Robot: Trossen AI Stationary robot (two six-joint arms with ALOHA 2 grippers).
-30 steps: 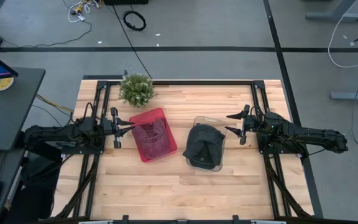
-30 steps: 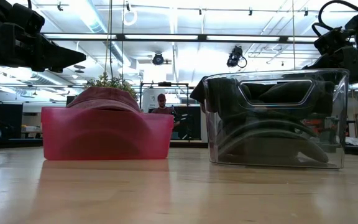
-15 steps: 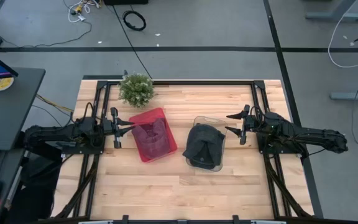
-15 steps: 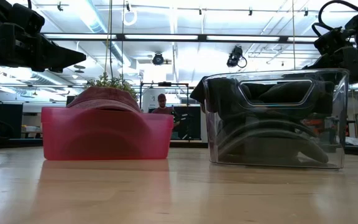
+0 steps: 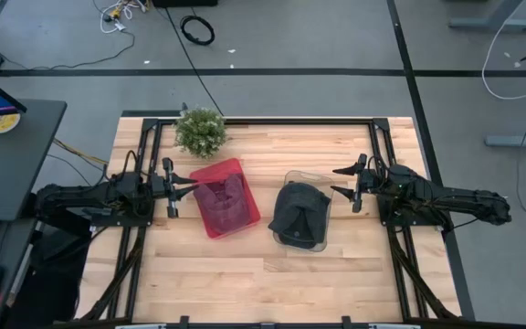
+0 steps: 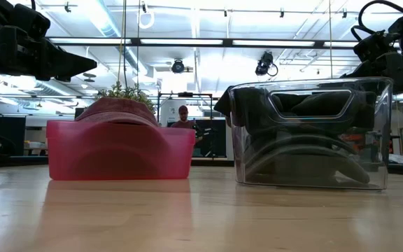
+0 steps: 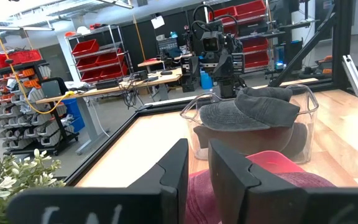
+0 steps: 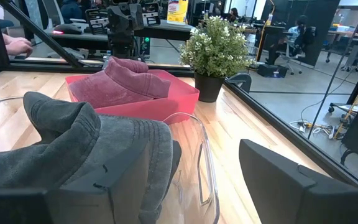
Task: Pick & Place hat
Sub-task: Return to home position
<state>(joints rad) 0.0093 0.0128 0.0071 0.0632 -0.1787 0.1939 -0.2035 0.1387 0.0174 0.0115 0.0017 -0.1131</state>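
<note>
Maroon cap [image 5: 217, 194], faded wine-red with its crown domed upward, is lying inside the red bin [image 5: 241, 222], just left of the centre of the tabletop [image 5: 245, 283]. The black cap [image 5: 298, 208], charcoal and crumpled, is filling the transparent bin [image 5: 310, 178] just right of centre, part of it overhanging the rim toward the red bin. The left gripper [image 5: 193, 187] is hovering at the red bin's left wall, fingers drawn almost together on nothing. The right gripper [image 5: 334, 180] is hovering beside the transparent bin, fingers spread wide. A potted plant [image 5: 201, 131] is standing near the far edge.
</note>
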